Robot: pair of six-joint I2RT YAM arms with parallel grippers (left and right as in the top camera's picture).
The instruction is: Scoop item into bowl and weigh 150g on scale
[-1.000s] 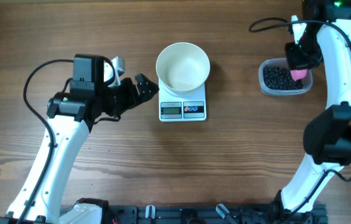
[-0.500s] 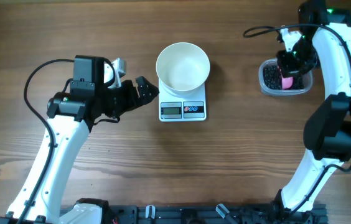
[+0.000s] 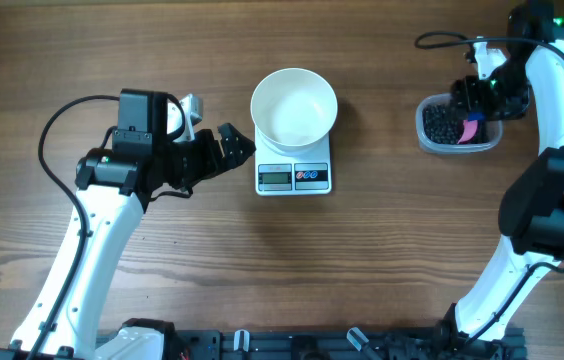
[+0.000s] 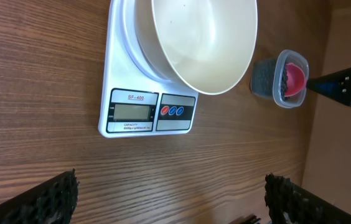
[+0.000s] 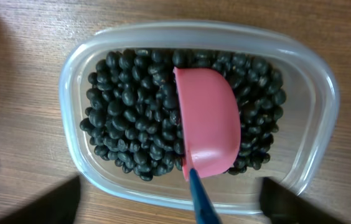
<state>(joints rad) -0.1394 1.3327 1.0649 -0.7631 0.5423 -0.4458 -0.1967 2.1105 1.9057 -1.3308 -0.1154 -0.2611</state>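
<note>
The right gripper [image 5: 170, 198] hangs over a small clear rectangular plastic tub [image 5: 325, 93] near the right edge of the wooden table [image 3: 382, 260]. Its two dark fingers [image 5: 51, 202] stand wide apart at either side of the wrist view, and nothing is gripped between them. The tub holds a loose pile of small round black beans [image 5: 132, 124]. A pink plastic scoop [image 5: 208, 121] lies on top of the beans, right of the tub's middle, and its blue handle [image 5: 200, 202] points back between the spread fingers without touching either. In the middle of the table a round glossy white bowl [image 3: 294, 105] sits on a small flat white kitchen scale [image 3: 294, 176]. The bowl is empty, and the scale's grey display and three round buttons show in front of it. Bowl and scale are well apart from the tub. The left gripper [image 4: 170, 186] is just left of the scale and points toward it, its jaws fully spread and empty, above bare wood.
</note>
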